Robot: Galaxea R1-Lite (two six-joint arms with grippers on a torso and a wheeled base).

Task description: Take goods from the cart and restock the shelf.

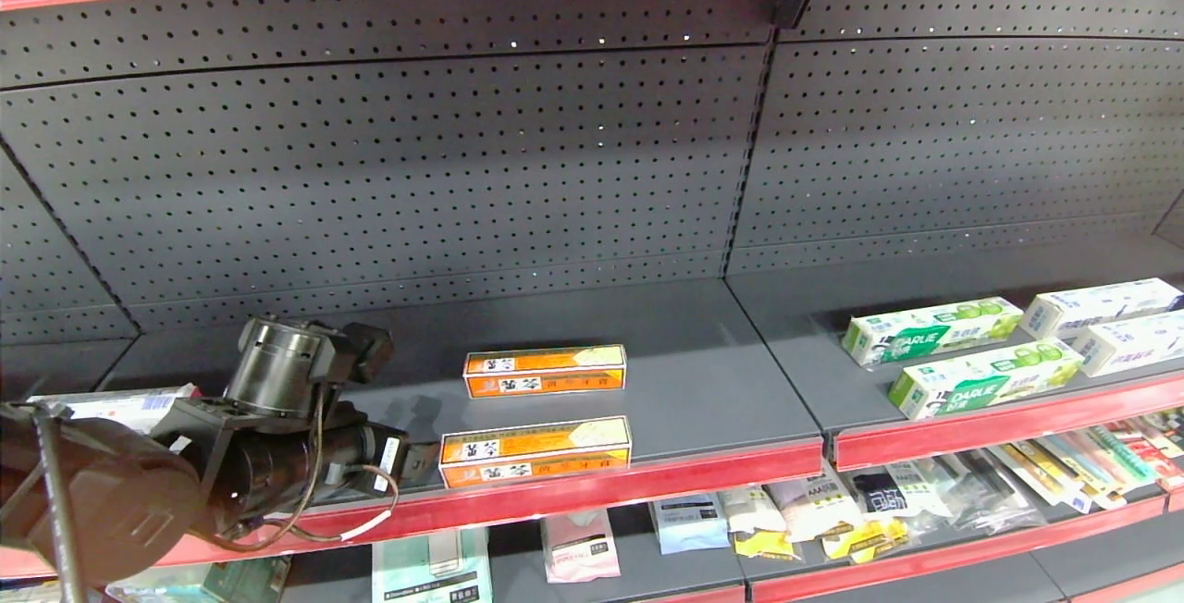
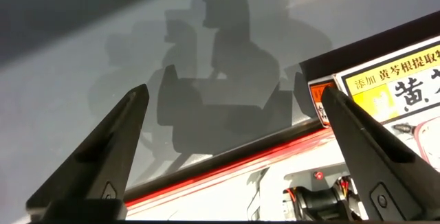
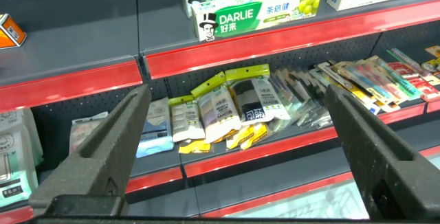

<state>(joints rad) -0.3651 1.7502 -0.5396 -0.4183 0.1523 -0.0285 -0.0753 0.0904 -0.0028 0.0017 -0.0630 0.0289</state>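
Orange box (image 1: pixel 535 451) lower centre, flush at shelf (image 1: pixel 703 381) lip, likely fronted for display; we hold left gripper (image 2: pixel 234 92) just beside, jaws released, empty. Right gripper (image 3: pixel 237 90) spread, empty too.

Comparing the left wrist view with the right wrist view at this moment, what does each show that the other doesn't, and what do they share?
Left wrist view, not the right: the open left gripper and the shadows cast on the grey shelf board. Right wrist view, not the left: the open right gripper, green toothpaste boxes, and bagged packets and toothbrush packs on the shelf below. Both: a red shelf edge and an orange box, though whether it is the same box is unclear.
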